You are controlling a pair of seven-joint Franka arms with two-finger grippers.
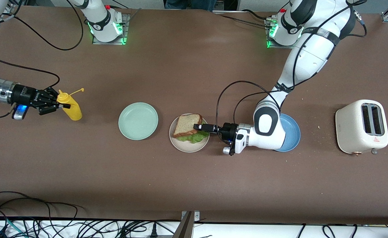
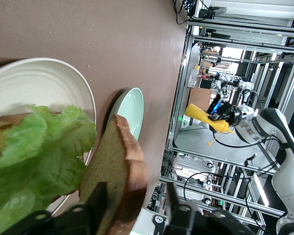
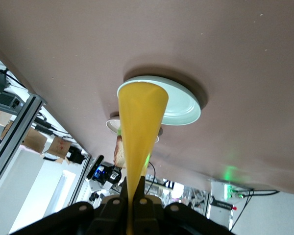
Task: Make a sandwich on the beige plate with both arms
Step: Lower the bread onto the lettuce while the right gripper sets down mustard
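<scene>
Taking the beige plate (image 1: pixel 180 144) as the landmark and moving from the right arm's end of the table toward the left arm's end:

The right gripper (image 1: pixel 61 105) is well apart from the beige plate, toward the right arm's end of the table. Its fingers are clamped tight on one yellow mustard bottle (image 1: pixel 71 107), gripping it at the neck. The right wrist view shows the bottle's body (image 3: pixel 139 142) narrowing down between the closed fingers.

One mint-green plate (image 1: pixel 138 120) lies just beside the beige plate, toward the right arm's end of the table, and carries nothing.

The beige plate itself holds the sandwich (image 1: pixel 188 127). One bread slice lies on top, a ruffled green lettuce leaf (image 1: pixel 194 137) shows beneath it, and the left wrist view shows the edge of a second slice (image 2: pixel 5 128) under the lettuce, so two slices can be counted. In that view the top bread slice (image 2: pixel 118 171) is tilted up off the lettuce.

The left gripper (image 1: pixel 201 127) reaches in from the left arm's end of the table, at the edge of the top slice. Its fingers (image 2: pixel 179 218) stand partly apart with the bread's edge between them. I cannot tell whether they grip the bread.

One blue plate (image 1: pixel 291 132) lies near the beige plate, toward the left arm's end of the table, partly hidden under the left arm.

One white toaster (image 1: pixel 362 127) with two slots stands well apart from the beige plate, near the left arm's end of the table.
</scene>
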